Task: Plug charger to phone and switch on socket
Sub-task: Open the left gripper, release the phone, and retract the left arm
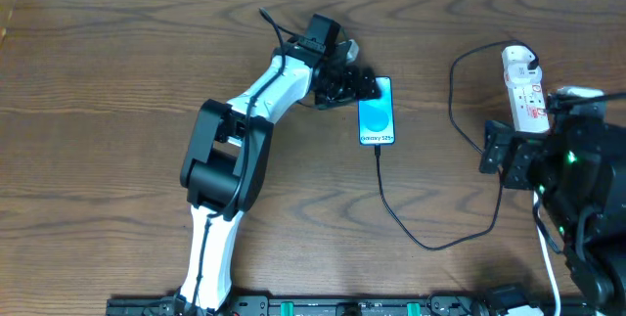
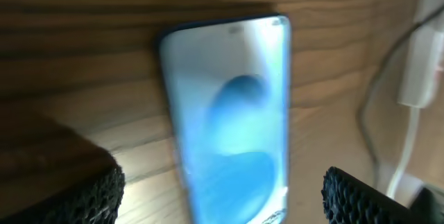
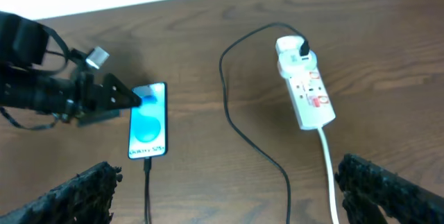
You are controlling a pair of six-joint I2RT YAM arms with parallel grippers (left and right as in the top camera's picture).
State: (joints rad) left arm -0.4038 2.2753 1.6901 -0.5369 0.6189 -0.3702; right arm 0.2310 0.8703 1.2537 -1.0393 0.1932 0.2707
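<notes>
The phone (image 1: 377,111) lies lit on the tabletop (image 1: 117,81), the charger (image 1: 428,248) cable meeting its bottom edge. The left pincer (image 2: 223,175) gapes at the phone's top — the right pincer (image 3: 227,165), also spread wide, hangs well right of the phone, by the socket (image 1: 523,91).

Wood-grain table (image 1: 117,81), phone (image 1: 376,112), charger (image 1: 380,171) apparently plugged, socket (image 1: 525,91)

The white-and-black left arm (image 1: 262,93) stretches forward, its black left end effector (image 1: 364,86) spread wide. The black right end effector (image 3: 232,195) likewise gapes.
</notes>
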